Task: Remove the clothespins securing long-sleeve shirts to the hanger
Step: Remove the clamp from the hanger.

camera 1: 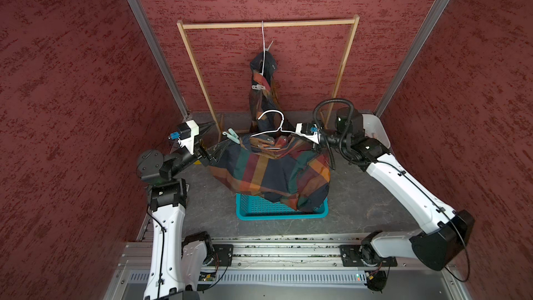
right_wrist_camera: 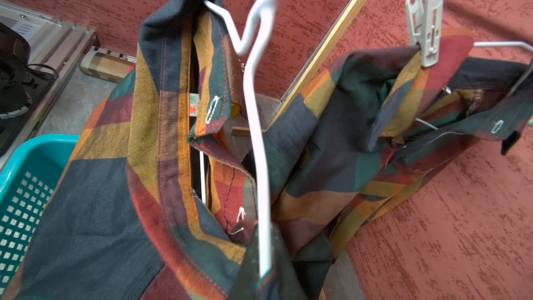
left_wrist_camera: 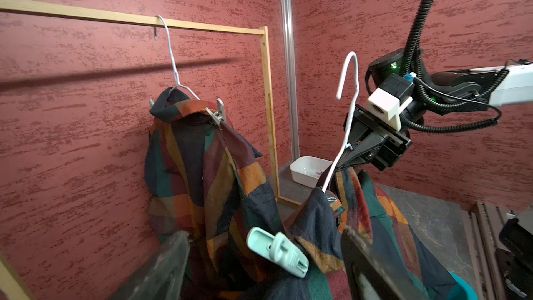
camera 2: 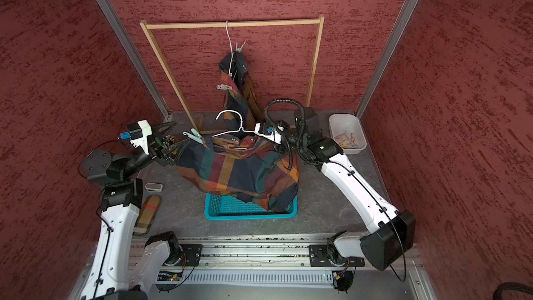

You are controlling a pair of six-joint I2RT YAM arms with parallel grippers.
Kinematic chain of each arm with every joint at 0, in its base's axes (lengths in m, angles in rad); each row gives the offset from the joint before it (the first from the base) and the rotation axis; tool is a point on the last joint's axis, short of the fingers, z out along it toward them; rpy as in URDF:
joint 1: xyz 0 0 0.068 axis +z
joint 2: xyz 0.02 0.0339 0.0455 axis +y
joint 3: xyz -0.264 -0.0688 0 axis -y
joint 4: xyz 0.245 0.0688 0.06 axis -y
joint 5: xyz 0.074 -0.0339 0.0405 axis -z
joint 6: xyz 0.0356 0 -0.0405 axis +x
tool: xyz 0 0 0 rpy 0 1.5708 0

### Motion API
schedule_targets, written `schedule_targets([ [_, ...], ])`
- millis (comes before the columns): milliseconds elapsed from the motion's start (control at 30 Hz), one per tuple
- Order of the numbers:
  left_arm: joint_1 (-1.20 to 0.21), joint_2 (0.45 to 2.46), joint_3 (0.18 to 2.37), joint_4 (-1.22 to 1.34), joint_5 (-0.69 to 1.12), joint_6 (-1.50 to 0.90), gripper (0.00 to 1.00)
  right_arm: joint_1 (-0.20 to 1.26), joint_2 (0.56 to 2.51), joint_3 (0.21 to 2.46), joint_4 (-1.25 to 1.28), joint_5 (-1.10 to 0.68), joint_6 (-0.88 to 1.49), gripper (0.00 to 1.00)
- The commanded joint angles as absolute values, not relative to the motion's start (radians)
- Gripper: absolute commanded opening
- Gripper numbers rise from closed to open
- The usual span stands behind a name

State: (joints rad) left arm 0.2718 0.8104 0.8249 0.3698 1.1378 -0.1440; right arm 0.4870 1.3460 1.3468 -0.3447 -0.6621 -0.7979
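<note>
My right end effector (right_wrist_camera: pixel 261 243) clamps the white hanger (left_wrist_camera: pixel 346 105). My left end effector (camera 1: pixel 215 139) stands open beside a mint clothespin (left_wrist_camera: pixel 277 251) at the plaid shirt's (camera 1: pixel 268 168) ten o'clock shoulder, over the teal basket (camera 1: pixel 259 212).

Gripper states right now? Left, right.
Left gripper: open, mint clothespin between its jaws, not gripped.
Right gripper: shut on the white hanger.
</note>
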Motion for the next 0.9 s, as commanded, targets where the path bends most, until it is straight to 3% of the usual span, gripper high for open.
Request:
schedule_targets([
  [0,0.276,0.801,0.819,0.435,1.218,-0.173,0.84,0.48,1.321,1.344,-0.348,-0.728,-0.806,0.0],
  [533,0.218,0.88,0.907,0.211,1.281,0.007,0.76,0.48,1.312,1.343,-0.327,-0.793,-0.807,0.0],
  [733,0.204,0.904,0.939,0.132,1.31,0.059,0.66,0.48,1.3,1.333,-0.308,-0.801,-0.805,0.0],
  [867,0.195,0.912,0.948,0.08,1.324,0.098,0.65,0.48,1.298,1.333,-0.301,-0.804,-0.804,0.0],
])
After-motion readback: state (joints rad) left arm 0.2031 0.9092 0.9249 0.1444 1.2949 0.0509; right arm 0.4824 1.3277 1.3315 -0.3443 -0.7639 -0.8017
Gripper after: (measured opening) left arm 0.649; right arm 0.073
